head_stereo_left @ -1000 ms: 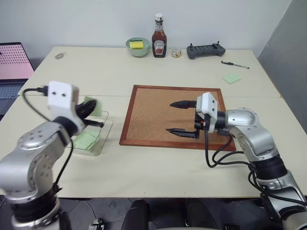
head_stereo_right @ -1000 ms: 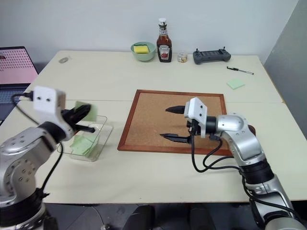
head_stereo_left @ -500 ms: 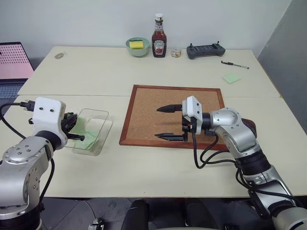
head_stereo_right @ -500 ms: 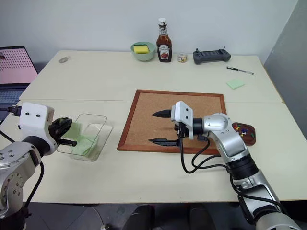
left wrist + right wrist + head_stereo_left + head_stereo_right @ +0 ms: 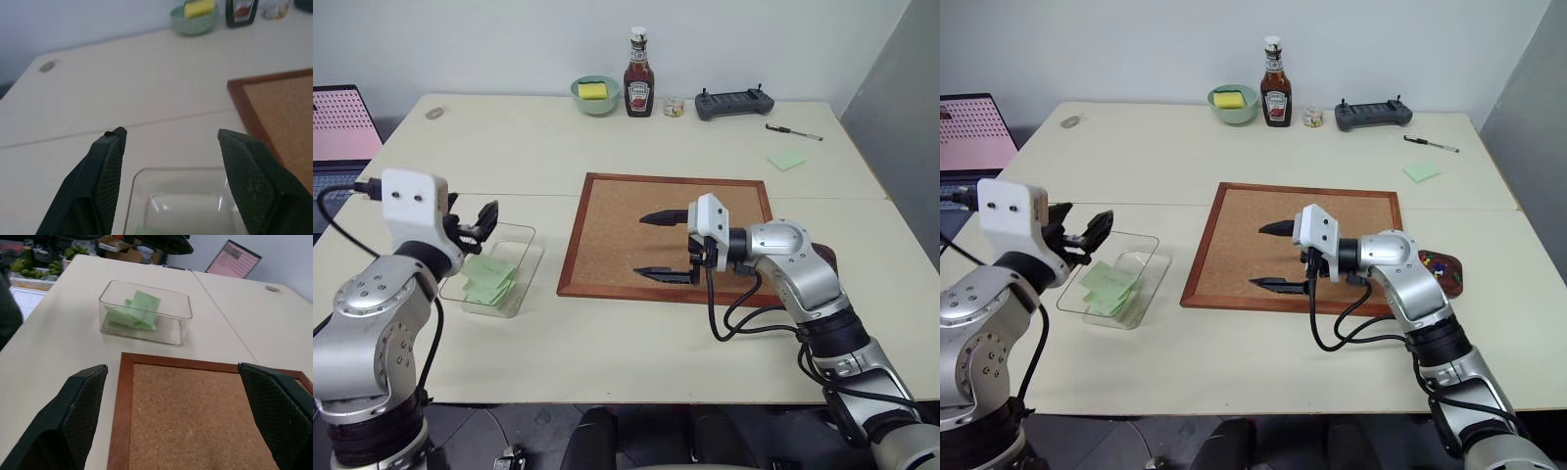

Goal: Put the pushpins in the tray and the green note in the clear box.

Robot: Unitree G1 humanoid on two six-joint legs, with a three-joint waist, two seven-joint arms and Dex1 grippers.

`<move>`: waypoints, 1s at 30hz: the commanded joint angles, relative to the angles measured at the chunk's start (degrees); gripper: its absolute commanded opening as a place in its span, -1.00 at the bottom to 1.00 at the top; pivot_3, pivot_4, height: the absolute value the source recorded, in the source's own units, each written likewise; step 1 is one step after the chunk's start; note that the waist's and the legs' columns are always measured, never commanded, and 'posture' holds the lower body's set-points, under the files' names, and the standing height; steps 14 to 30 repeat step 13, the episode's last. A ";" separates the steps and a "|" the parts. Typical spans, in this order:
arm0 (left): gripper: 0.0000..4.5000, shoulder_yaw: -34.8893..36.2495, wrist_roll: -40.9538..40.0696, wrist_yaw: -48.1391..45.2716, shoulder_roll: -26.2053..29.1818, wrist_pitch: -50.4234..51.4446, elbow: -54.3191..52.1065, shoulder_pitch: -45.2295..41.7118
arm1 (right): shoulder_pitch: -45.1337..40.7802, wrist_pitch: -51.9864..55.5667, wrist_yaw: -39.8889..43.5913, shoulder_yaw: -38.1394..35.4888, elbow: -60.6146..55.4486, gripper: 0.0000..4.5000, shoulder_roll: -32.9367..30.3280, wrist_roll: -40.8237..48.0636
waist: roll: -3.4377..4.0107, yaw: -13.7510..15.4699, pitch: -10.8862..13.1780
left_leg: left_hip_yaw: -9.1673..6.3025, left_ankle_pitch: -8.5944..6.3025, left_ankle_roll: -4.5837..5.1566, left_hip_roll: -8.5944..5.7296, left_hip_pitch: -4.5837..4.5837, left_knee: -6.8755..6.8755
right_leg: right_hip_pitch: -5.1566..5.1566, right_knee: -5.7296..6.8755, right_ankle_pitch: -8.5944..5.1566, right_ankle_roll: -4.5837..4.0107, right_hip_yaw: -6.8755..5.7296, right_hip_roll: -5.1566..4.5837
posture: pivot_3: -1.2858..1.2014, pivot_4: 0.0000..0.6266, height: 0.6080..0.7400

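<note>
The clear box [image 5: 501,266] stands left of the corkboard with pale green notes [image 5: 489,277] lying inside it; the notes [image 5: 138,309] also show in the right wrist view. My left gripper [image 5: 478,225] hovers just above the box's near-left side, open and holding nothing; its fingers [image 5: 110,156] frame the box rim [image 5: 176,171]. My right gripper [image 5: 644,246] is open over the corkboard, pointing left, with nothing in it. The small dark tray [image 5: 1442,270] sits at the corkboard's right edge, partly behind my right arm, with coloured pushpins [image 5: 1436,262] in it.
The wood-framed corkboard [image 5: 636,211] fills the table's middle. Along the far edge stand a green bowl [image 5: 594,95], a ketchup bottle [image 5: 638,76], a small jar [image 5: 674,108] and a black controller [image 5: 732,102]. A pen [image 5: 793,132] and green pad [image 5: 786,161] lie far right. A laptop [image 5: 342,127] is at left.
My left gripper was shut on a green note above the box; it dipped into the box, opened, let the note go and rose again. The right gripper stays open over the corkboard.
</note>
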 commanded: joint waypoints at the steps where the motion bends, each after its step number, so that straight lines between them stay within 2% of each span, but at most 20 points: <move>1: 0.36 -6.97 0.14 -1.77 -1.16 -4.85 -4.19 1.24 | 5.34 -0.43 -7.14 -5.07 -2.94 1.00 -1.51 -2.14 | 0.00 -0.07 0.00 | 0.02 0.00 -0.01 0.00 0.00 0.00 | 0.00 0.00 0.00 0.00 0.02 0.00 | 0.03 -0.52 1.00; 5: 0.36 -12.04 1.31 -1.61 -4.72 -9.96 -2.41 3.20 | 11.00 3.39 -14.92 -9.81 -6.49 1.00 -0.76 -1.62 | 0.00 -0.14 0.00 | 0.07 0.01 -0.02 0.02 -0.07 -0.05 | -0.15 0.05 0.00 -0.01 0.08 0.01 | 0.03 -0.52 1.00; 12: 0.36 -17.12 1.72 -6.30 -8.12 -19.03 4.73 5.94 | 18.73 3.87 -18.48 -12.36 -10.61 1.00 -2.55 -2.00 | 0.07 -0.42 -0.03 | 0.18 0.00 0.02 0.06 -0.01 -0.01 | -0.15 0.11 0.01 -0.01 0.18 0.06 | 0.03 -0.52 1.00; 30: 0.36 -17.54 1.97 -6.82 -8.14 -19.94 5.73 6.18 | 19.15 3.72 -18.82 -12.45 -10.72 1.00 -2.58 -2.00 | 0.07 -0.42 -0.03 | 0.17 0.00 0.02 0.05 0.01 0.00 | -0.11 0.12 0.01 -0.01 0.17 0.05 | 0.03 -0.52 1.00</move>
